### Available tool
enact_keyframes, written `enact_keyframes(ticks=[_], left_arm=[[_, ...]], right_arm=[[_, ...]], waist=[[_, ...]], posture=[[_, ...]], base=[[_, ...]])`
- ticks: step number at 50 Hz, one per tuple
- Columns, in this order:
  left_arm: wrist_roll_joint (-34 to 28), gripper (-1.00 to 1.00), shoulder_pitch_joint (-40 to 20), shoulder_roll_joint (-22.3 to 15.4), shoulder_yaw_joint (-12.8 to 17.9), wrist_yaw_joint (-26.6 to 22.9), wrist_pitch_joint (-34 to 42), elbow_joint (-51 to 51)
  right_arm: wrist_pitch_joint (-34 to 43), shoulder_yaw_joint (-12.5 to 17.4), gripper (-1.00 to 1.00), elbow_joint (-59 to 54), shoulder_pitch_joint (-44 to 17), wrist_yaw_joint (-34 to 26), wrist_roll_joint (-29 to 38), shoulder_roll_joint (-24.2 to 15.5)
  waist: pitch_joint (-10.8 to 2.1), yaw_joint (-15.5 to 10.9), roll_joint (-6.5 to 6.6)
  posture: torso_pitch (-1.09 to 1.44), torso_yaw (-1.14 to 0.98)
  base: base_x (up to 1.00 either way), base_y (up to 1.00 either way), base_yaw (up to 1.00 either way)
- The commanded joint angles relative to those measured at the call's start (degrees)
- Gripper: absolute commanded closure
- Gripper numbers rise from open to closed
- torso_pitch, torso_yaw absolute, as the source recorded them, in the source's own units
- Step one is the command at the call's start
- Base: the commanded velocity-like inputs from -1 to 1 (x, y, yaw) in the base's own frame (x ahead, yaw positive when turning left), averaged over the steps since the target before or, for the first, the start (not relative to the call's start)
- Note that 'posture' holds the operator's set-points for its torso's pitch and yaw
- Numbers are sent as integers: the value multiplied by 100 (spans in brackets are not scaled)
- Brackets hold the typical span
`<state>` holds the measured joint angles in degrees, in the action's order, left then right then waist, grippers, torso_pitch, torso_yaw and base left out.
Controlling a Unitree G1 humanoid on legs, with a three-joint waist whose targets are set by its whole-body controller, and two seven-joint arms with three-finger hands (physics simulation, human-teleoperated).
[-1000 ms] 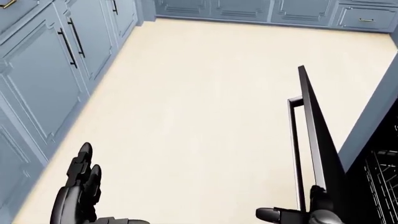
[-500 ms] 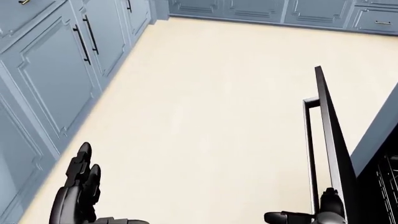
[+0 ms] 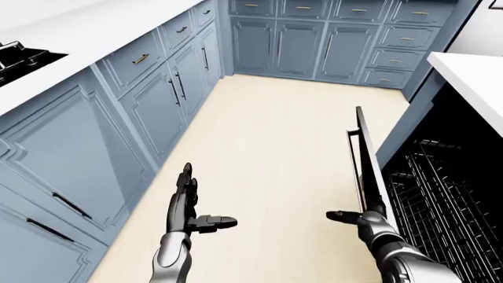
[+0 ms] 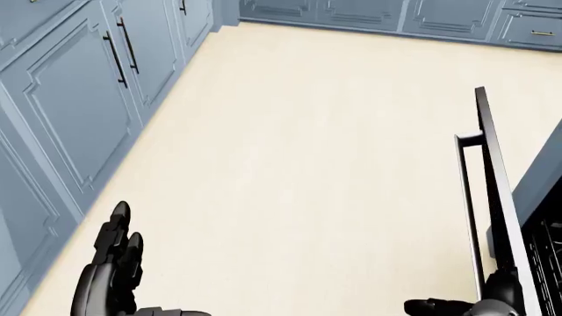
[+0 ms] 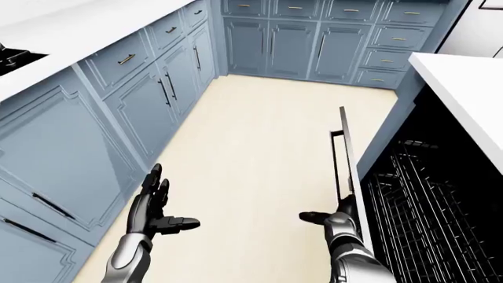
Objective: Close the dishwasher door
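Observation:
The dishwasher door (image 3: 363, 159) is a thin black panel seen edge-on, standing nearly upright at the right of the left-eye view. A bar handle (image 4: 466, 197) runs along its outer face. My right hand (image 3: 358, 216) is open and lies flat against that outer face near the view's bottom, thumb pointing left. Right of the door, the wire racks (image 5: 424, 212) show inside the dark dishwasher cavity. My left hand (image 3: 196, 205) hangs open over the floor at lower left, fingers up, thumb out, touching nothing.
Blue cabinets with dark handles (image 3: 157, 100) line the left side under a white counter holding a black stove (image 3: 19, 56). More blue cabinets (image 3: 330, 41) close off the top. A white counter (image 3: 472, 76) tops the dishwasher. Cream floor (image 3: 275, 141) lies between.
The door has swung to the right toward the dishwasher, standing more upright, with my right hand following it. The camera shifted a little at first. My left hand has held still.

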<state>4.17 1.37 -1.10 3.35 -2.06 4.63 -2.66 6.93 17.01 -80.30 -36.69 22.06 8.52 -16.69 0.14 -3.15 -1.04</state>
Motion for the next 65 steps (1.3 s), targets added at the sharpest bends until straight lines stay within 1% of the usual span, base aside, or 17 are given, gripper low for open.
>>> enact_keyframes(ticks=[1,12,20,30,37,42,55,65], left_arm=[[15,-100,-73,-13,5,-12,-160,281],[13,-100,-58,-10,6,-13,-169,294],[0,-100,-54,-6,-1,-9,-184,278],[-20,-100,-67,0,-18,7,-199,244],[-31,-100,-51,5,-33,15,-189,269],[-21,-100,-24,3,-22,10,-159,344],[-30,-100,-2,10,-25,19,-158,373],[-27,-100,-2,10,-23,19,-169,365]], right_arm=[[-54,51,-100,177,-101,342,29,-355],[-203,30,-100,199,-30,193,-68,-634],[-341,30,-100,205,136,49,-140,-810],[-379,23,-100,225,270,26,-236,-1081],[-455,31,-100,248,375,-50,-308,-1344],[-498,33,-100,255,448,-60,-362,-1445],[-612,116,-100,320,776,-231,-646,-2014],[-670,148,-100,374,948,-312,-839,-2339]], waist=[[-103,67,-36],[-112,81,-47],[-111,95,-61],[-110,96,-81],[-106,93,-91],[-101,97,-95],[-75,91,-112],[-26,106,-124]], posture=[[0,0],[0,0],[0,0],[0,0],[0,0],[0,0],[0,0],[0,0]], base=[[0,0,0],[0,0,0],[0,0,0],[0,0,0],[0,0,0],[0,0,0],[0,0,0],[0,0,0]])
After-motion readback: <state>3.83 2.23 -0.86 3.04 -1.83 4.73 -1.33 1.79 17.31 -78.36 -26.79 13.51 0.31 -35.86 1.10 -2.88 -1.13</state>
